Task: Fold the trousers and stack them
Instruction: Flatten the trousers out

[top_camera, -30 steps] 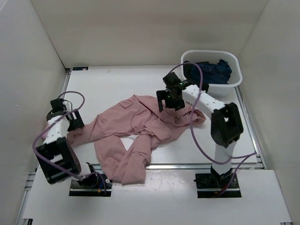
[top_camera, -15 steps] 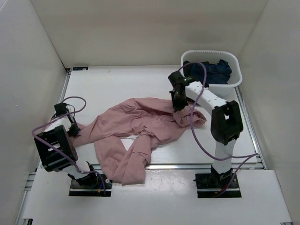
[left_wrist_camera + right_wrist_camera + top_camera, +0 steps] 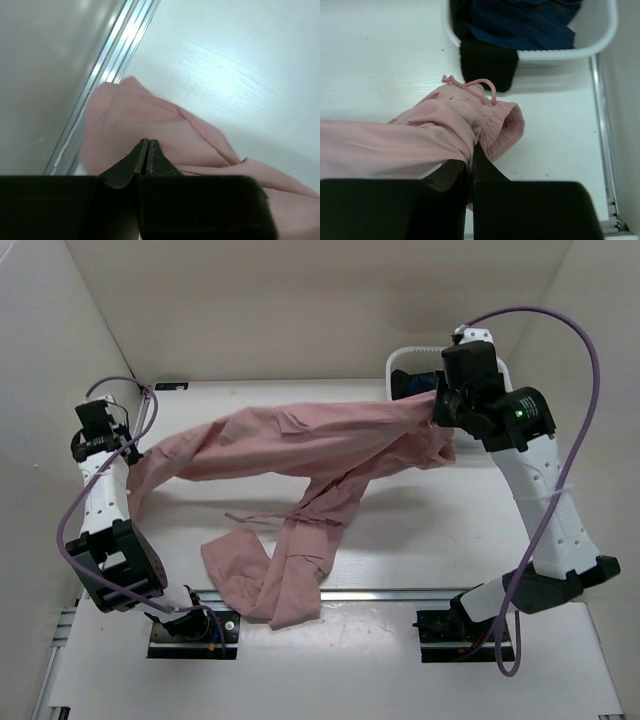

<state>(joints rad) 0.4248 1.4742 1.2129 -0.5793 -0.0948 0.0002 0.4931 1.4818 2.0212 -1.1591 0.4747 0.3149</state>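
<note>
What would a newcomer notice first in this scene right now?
The pink trousers hang stretched above the table, pinched at one end by the left tool at the left wall and at the waistband by the right tool, with the rest trailing down to the near edge. At the far right stands a white basket of dark clothes.

No text, label, brand, number or sign can be read in any of the views.
</note>
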